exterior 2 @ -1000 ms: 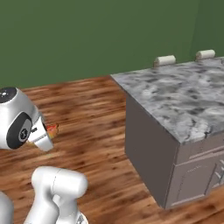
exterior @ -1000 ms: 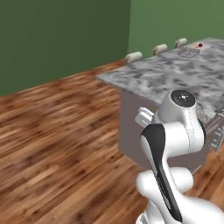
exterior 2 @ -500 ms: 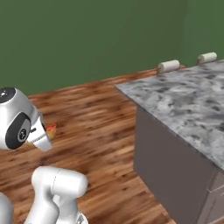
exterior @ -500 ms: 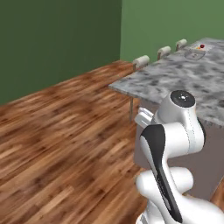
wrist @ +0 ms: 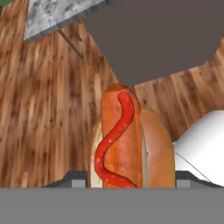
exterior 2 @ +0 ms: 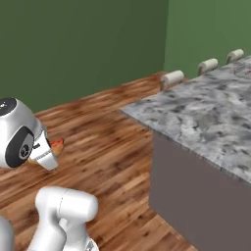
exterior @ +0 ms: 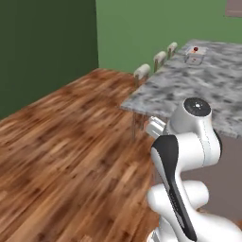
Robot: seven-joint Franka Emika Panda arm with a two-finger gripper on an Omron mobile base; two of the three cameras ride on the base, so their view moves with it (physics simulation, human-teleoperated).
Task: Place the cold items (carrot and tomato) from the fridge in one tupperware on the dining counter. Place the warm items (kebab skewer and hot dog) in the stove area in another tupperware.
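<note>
At near left the white arm's head [exterior 2: 19, 142] carries a small orange-red hot dog [exterior 2: 57, 144] tip beside it; a grey marble counter [exterior 2: 206, 117] spans right, three stools [exterior 2: 172, 77] along its far edge

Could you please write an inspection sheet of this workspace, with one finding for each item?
Surface: grey marbled dining counter on a dark base, seen from one corner; wooden floor around it.
Job's things: hot dog with a red sauce line, held in the claw above the floor; a small part also shows beside the arm in the right base view. Tupperware far back on the counter, with something small and red inside.
Clutter: nothing seen.
Grippers: claw shut on the hot dog; its finger tips show on either side of the bun.
Cables: nothing seen.
Surroundings: three stools along the far counter edge; green walls.
</note>
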